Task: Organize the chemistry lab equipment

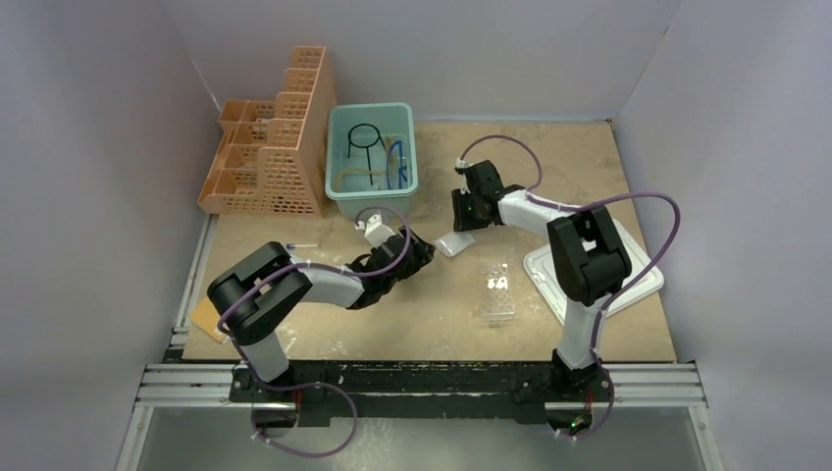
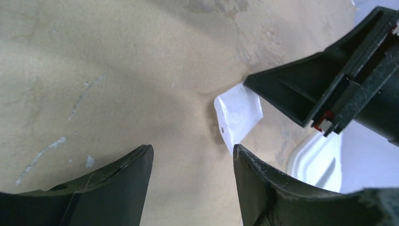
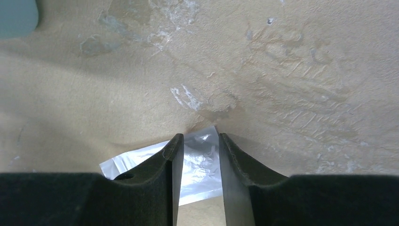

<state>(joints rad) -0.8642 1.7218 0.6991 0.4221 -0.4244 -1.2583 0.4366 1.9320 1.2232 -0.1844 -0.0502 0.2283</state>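
Observation:
A small clear plastic bag (image 1: 453,243) lies flat on the tan table between my two grippers. My right gripper (image 1: 466,218) hovers low over its far end. In the right wrist view the bag (image 3: 200,160) shows through the narrow gap of that gripper (image 3: 196,136), whose fingers stand apart and open. My left gripper (image 1: 424,247) is just left of the bag. It is wide open (image 2: 193,148) with only bare table between its fingers, and the bag (image 2: 237,113) lies just beyond its right fingertip. A clear tube rack (image 1: 495,291) rests nearer the front. A blue-capped tube (image 1: 302,245) lies by the left arm.
A teal bin (image 1: 338,186) at the back holds a black wire ring (image 1: 365,137), an amber hose and a blue item. The orange lattice rack (image 1: 275,157) stands left of it. A white tray (image 1: 638,280) sits at right, an orange notepad (image 1: 201,319) at front left.

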